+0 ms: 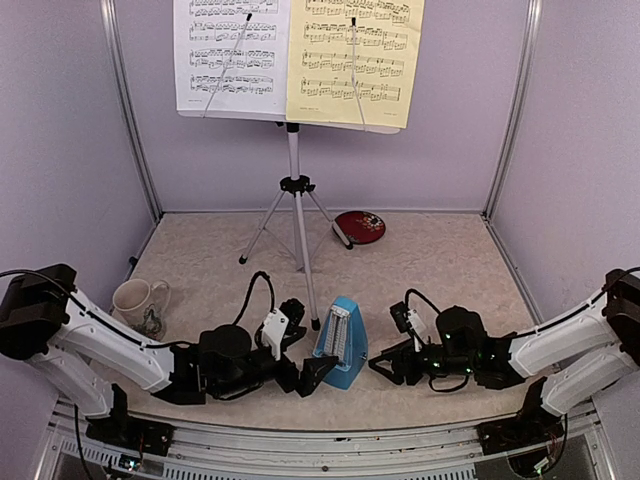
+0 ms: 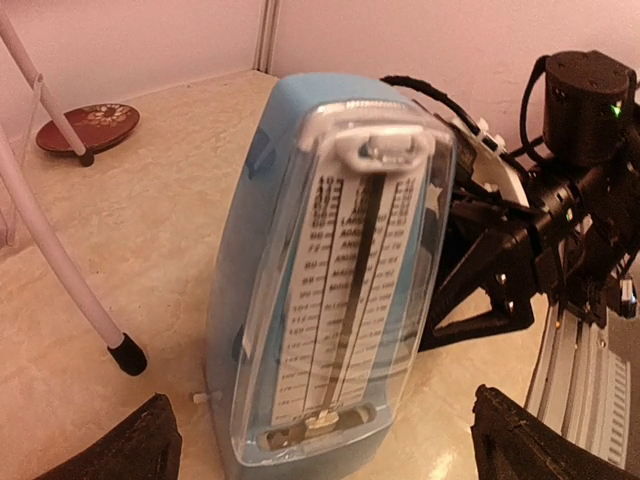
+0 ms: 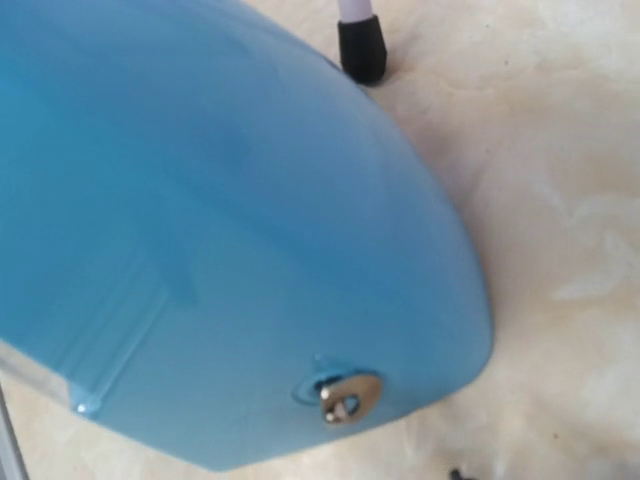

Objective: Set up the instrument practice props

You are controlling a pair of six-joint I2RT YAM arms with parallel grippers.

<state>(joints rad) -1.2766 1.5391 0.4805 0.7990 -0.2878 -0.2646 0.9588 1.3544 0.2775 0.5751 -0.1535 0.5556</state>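
The pale mottled table (image 1: 440, 270) sat between lilac walls. Low in the frame, left of centre, the left gripper (image 1: 308, 342) had its jaws spread wide, clear of the blue metronome (image 1: 340, 345), which stood upright just ahead of it. Just right of the metronome, the right gripper (image 1: 384, 362) was also parted. Behind them rose the music stand (image 1: 294, 190), with a white sheet (image 1: 232, 50) and a yellow sheet (image 1: 355, 60) side by side at the top. A mug (image 1: 135, 300) stood at far left and a red plate (image 1: 360, 226) beside the tripod's right foot.

White-shelled left arm (image 1: 110, 345) and right arm (image 1: 560, 345), black joints, looped black cables; left claw (image 1: 310, 338) and right claw (image 1: 386, 342) black (angular).
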